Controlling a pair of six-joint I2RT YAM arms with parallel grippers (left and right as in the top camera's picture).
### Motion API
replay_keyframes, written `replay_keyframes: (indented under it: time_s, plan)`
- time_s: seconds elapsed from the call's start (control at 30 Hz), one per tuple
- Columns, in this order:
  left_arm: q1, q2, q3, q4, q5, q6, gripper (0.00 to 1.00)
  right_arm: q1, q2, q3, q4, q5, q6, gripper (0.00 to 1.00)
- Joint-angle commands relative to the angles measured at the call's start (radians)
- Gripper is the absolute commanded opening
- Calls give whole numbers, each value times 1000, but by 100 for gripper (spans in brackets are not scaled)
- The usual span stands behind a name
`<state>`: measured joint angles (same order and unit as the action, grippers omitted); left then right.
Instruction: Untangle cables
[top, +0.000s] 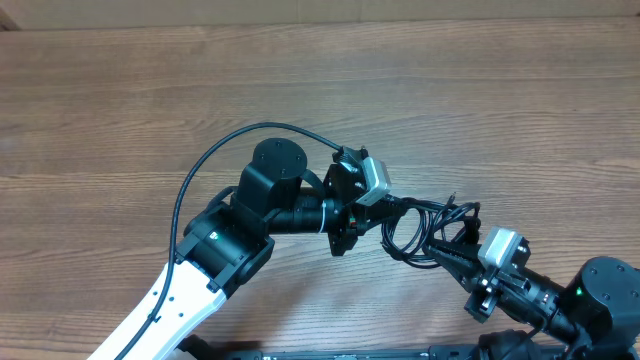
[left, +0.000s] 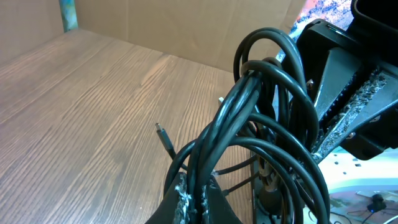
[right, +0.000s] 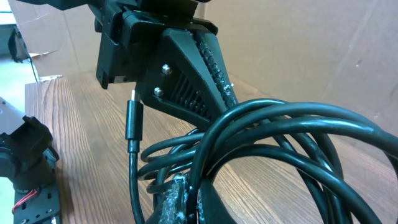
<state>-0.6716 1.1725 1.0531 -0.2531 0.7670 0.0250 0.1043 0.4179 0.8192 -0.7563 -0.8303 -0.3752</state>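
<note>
Cables (top: 432, 228): thin black cords, looped together in one tangled bunch, toward the near edge of the desk (top: 150, 100), right of its middle. Seemingly held off the wood rather than lying flat. Pinched on one side by the left claw (top: 385, 212), drawn narrow and clamped on a single strand. Pinched on the other side by the right claw (top: 438, 248), likewise narrow and closed around the bunch. Both claws close together, almost tip to tip, with wide glossy loops arching over and between them. Beside a finger of the left claw, one slim plug (right: 132, 121), upright, silver tip upward, on a single cord dropping straight down.
</note>
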Motion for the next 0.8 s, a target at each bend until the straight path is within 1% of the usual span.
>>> replay_keyframes:
  time_s: [0.0, 0.17, 0.3, 0.43, 0.6, 0.77]
  plan:
    - [5, -21, 5, 15, 25, 9, 4, -3, -2, 18, -1, 0, 0, 4]
    - [5, -21, 5, 13, -13, 0, 4, -3, -2, 18, -1, 0, 0, 4]
    - [5, -21, 5, -22, -129, -63, 4, -3, -2, 18, 11, -15, 7, 4]
    - [5, -21, 5, -75, -230, -116, 4, -3, -2, 18, 64, -108, 7, 4]
    - [5, -21, 5, -94, -238, -119, 4, -3, -2, 18, 108, -126, 7, 4]
    - [3, -21, 5, -95, -201, -106, 4, -3, -2, 18, 132, -126, 7, 4]
